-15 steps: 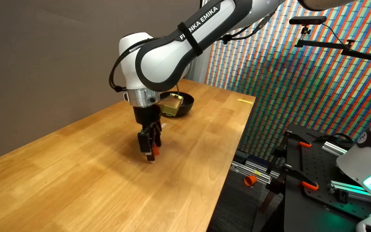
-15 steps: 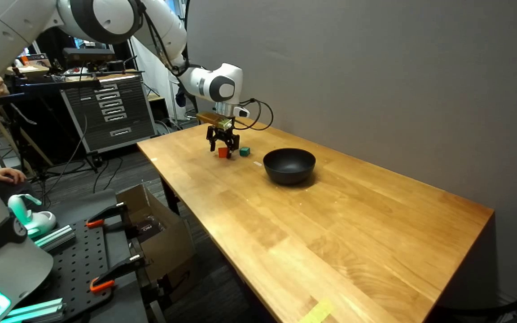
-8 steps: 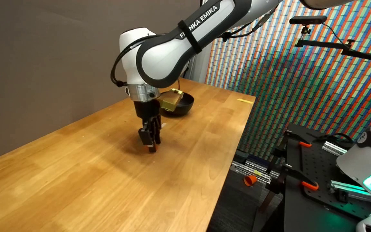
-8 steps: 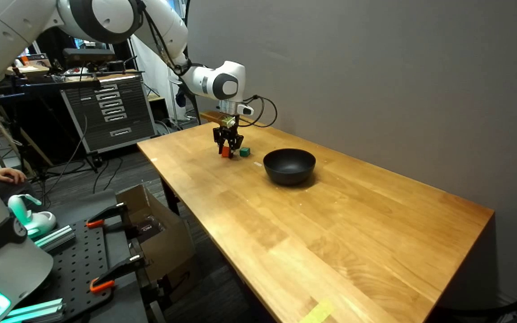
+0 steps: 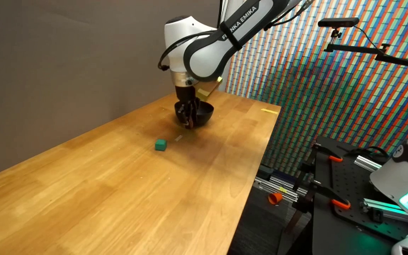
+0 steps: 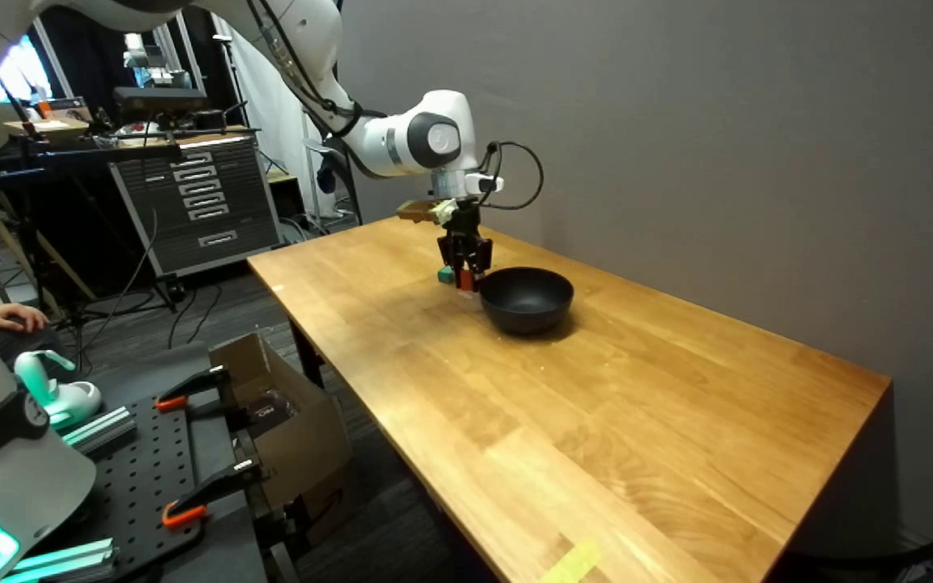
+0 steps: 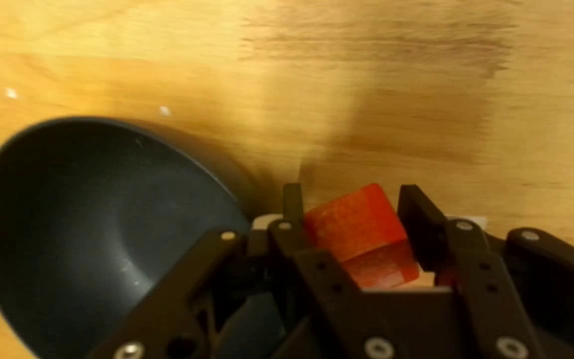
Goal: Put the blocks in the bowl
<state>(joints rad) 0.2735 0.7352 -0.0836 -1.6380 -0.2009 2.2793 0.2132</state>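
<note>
From my seat far from the rig, I have the Robotiq gripper [image 7: 351, 199] pinching the red-orange cube [image 7: 361, 227]. In the wrist view this cube sits askew between the two fingers [image 7: 420, 214]. The black bowl [image 7: 92, 209] stands upright on the wooden table [image 6: 636, 421], just beside the gripper, and the cube is outside its rim. Whether a finger touches the bowl, I cannot tell; in both exterior views their outlines meet. I also cannot judge how high the cube is above the wood.

The teal cube rests on the table, well apart from the bowl, as I see in an exterior view [image 5: 160, 145]. In the wrist view only a small piece of it enters at the right edge. Between the teal cube and the bowl, a small pale strip [image 5: 178, 138] lies on the wood.

The white Franka arm [image 5: 204, 60] reaches over the table, with the gripper pointing down. Near the table's edge there is yellow tape [image 5: 269, 111], and on the floor lies an orange cup [image 5: 275, 198].
</note>
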